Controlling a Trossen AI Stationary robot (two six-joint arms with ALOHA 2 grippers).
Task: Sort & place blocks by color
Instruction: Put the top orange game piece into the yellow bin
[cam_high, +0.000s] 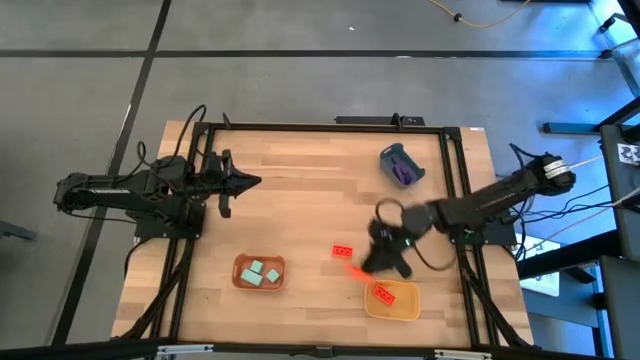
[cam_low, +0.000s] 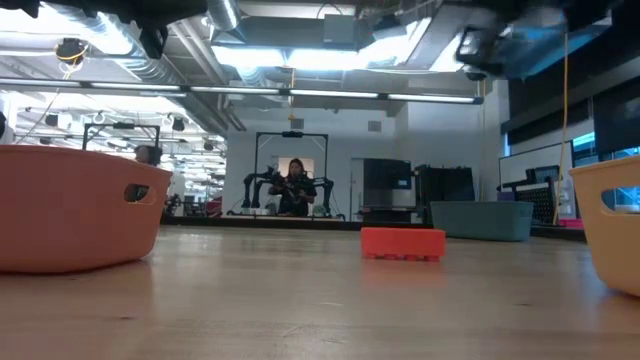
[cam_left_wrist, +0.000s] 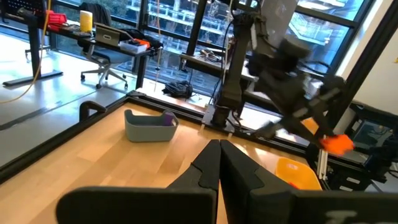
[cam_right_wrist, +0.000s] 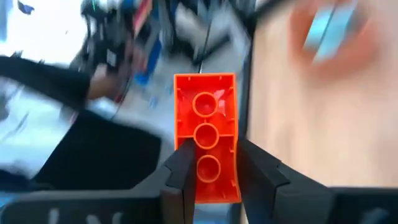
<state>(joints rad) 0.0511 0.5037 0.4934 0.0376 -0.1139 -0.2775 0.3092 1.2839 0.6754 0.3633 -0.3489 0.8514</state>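
While sorting: right gripper clamps 1 red plastic studded brick, lower centre-right of the high view, hovering beside the yellow tray for dropping.
Left gripper: closed, empty, parked upper left.

Landmark: lone block lying mid-counter. Tray with three blocks sits to its left, nearer the front edge. Second tray, one block inside, front-right of it. Right tool between the lone block and second tray, carrying a block. Cup behind-right. Left tool far left-rear.
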